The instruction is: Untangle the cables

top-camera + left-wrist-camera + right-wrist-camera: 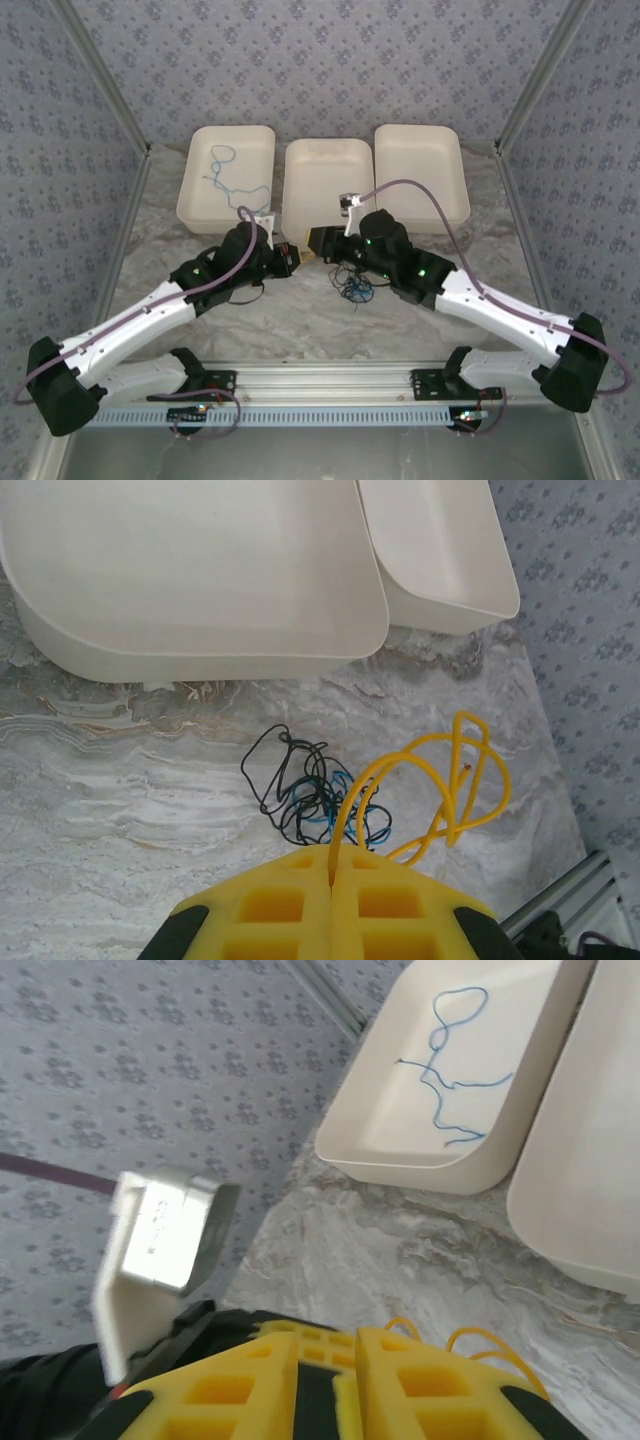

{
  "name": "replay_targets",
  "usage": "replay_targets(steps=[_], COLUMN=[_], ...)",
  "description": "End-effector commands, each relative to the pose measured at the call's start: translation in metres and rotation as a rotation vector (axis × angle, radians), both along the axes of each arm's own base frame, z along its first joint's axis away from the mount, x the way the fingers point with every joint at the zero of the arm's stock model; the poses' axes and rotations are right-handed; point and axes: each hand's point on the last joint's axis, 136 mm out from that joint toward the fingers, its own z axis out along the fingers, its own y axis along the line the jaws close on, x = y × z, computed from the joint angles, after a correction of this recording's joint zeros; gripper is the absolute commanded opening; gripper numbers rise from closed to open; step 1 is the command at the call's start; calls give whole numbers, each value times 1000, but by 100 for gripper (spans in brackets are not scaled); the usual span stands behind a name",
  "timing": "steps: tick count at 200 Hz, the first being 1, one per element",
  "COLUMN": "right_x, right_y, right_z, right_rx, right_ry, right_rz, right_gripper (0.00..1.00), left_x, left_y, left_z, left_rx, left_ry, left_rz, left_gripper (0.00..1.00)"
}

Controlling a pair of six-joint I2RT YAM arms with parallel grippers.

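Nearest the arm bases, flat on the marbled tabletop: a small tangle of black and blue cables, thin loops knotted together. Just beyond the yellow fingertips in the left wrist view, and below the right forearm from above.

Pinches the yellow cable with the left hand, fingers pressed together. Cord rising out of the seam between them and curling into open loops to the right, near the tangle. Holds the right hand slightly spread, with a narrow dark gap between its fingers and nothing visible inside. Yellow loops just past its tips. From above, tip to tip with the left hand over the middle of the tabletop.

Farther back, side by side along the far edge: three white trays. In the left one, a lone blue cable, loosely squiggled across its floor.
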Motion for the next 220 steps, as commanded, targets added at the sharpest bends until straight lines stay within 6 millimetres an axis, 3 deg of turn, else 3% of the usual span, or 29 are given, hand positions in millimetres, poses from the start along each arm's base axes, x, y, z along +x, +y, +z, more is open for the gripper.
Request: replay_targets(steps=[1, 22, 46, 80, 109, 134, 178, 220], right_x=[12, 14, 12, 11, 11, -2, 1, 0], right_y=[-9, -9, -13, -39, -50, -41, -39, -54], right_z=[-21, -26, -37, -26, -33, -28, -40, -42], right_rx=[-71, -85, -123, -142, -67, -14, 80, 92], right_ry=[59, 91, 112, -69, -56, -18, 52, 52], right_rz=[-61, -70, -83, -95, 93, 251, 217, 166], right_gripper=[28, 39, 42, 57, 53, 49, 33, 30], left_x=[2, 1, 0, -6, -12, -13, -9, -9], left_y=[-1, -2, -3, -8, -12, -14, -15, -15], left_z=[16, 17, 19, 21, 26, 28, 28, 30], left_rx=[27, 42, 49, 42, 47, 42, 29, 28], left_ry=[-77, -96, -107, -99, -86, -81, -83, -82], left_rz=[-7, -13, -23, -70, -118, -136, -123, -124], left_gripper=[0, 0, 0, 0, 0, 0, 0, 0])
